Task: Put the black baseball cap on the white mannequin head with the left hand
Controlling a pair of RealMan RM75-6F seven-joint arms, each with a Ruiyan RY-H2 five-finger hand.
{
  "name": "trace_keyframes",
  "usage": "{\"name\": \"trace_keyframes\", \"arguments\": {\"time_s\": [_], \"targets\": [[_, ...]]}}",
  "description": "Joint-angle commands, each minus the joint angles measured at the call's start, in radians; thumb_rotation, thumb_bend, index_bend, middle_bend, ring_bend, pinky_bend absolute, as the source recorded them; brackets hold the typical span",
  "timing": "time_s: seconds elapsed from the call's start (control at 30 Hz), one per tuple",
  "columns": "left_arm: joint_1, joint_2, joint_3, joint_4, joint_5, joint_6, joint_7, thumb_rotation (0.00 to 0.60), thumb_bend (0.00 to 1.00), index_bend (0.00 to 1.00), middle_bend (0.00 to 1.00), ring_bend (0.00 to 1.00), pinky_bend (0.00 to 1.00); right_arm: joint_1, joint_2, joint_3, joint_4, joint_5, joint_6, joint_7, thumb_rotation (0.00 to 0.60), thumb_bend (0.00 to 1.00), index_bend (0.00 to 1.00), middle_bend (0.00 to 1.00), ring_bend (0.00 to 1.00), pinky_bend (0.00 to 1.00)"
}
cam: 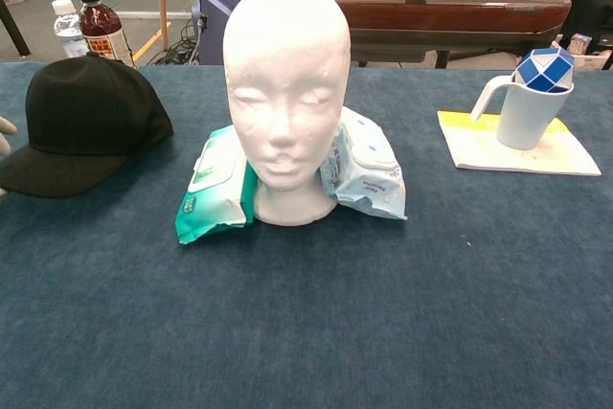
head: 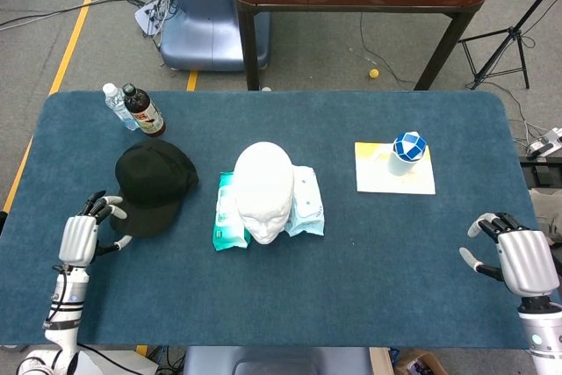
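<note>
The black baseball cap (head: 156, 183) sits on the blue table to the left of the white mannequin head (head: 263, 186), its brim pointing at the near left edge. In the chest view the cap (cam: 86, 122) stands upright at far left, and the mannequin head (cam: 285, 93) faces the camera in the middle. My left hand (head: 83, 234) holds the left edge of the brim, lifting it; only its fingertips (cam: 4, 125) show in the chest view. My right hand (head: 518, 256) rests open at the near right corner.
Two wipe packs (cam: 215, 189) (cam: 364, 170) flank the mannequin's base. A dark bottle (head: 143, 111) and a clear bottle (head: 114, 104) stand behind the cap. A mug holding a blue-white ball (head: 407, 152) stands on a paper sheet (head: 395, 183) at right.
</note>
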Motion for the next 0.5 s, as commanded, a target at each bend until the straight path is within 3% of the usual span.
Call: {"name": "trace_keyframes", "arguments": {"time_s": [0.03,0.5], "targets": [[-0.001,-0.005,-0.002,0.006,0.001,0.012,-0.008,0.6,0.19,0.53,0.29,0.13,0.36,0.0,0.0,0.0,0.0,0.0,0.001,0.001,0.6,0.2,0.53,0.48,0.38,0.66],[-0.006,-0.022,-0.011,0.025,-0.006,0.027,-0.027,0.6,0.22,0.6,0.29,0.13,0.36,0.0,0.0,0.0,0.001,0.0,0.001,0.002,0.6,0.2,0.54,0.48,0.38,0.66]]}}
